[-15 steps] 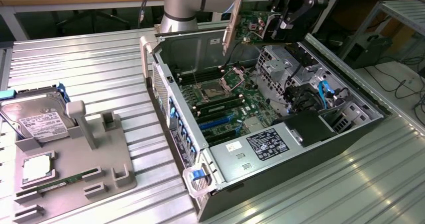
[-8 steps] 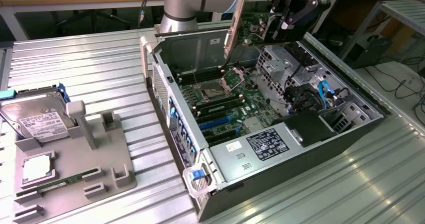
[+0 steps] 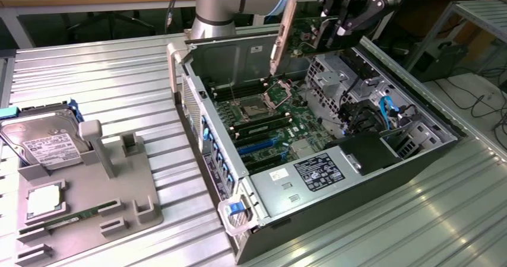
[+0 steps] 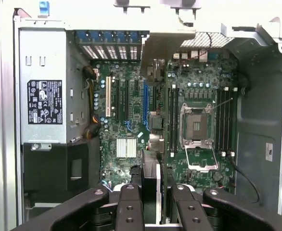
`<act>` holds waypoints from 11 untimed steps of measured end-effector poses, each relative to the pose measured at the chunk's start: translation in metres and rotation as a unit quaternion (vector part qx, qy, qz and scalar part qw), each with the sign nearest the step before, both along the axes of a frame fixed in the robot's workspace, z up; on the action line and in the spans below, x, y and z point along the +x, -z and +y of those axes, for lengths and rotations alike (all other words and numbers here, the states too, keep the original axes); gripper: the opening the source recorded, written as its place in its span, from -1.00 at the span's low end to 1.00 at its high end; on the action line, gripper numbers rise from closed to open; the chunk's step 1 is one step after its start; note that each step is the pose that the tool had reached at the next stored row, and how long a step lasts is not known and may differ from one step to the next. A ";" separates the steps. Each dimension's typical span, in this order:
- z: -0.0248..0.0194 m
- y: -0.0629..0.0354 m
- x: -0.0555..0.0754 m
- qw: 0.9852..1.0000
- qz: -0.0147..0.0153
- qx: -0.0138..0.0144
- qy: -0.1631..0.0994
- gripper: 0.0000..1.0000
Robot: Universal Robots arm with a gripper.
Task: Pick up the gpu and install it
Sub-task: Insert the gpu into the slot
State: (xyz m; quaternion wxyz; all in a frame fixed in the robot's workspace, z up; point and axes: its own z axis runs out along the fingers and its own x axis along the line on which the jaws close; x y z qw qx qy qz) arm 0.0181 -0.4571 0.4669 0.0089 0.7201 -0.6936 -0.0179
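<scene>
Hanging gpu (image 3: 303, 38) clamped in hand (image 3: 339, 28)

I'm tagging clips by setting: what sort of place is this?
Likely a robotics lab workbench: a robot hand holds the gpu over an open computer case on a ribbed metal table, with a parts fixture beside it.

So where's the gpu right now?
In the exterior view the gpu hangs in the gripper, top centre, above the motherboard in the open computer case.
</scene>
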 end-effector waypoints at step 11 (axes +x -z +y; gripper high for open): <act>0.0000 0.0004 0.000 0.999 0.000 0.000 -0.052 -0.45</act>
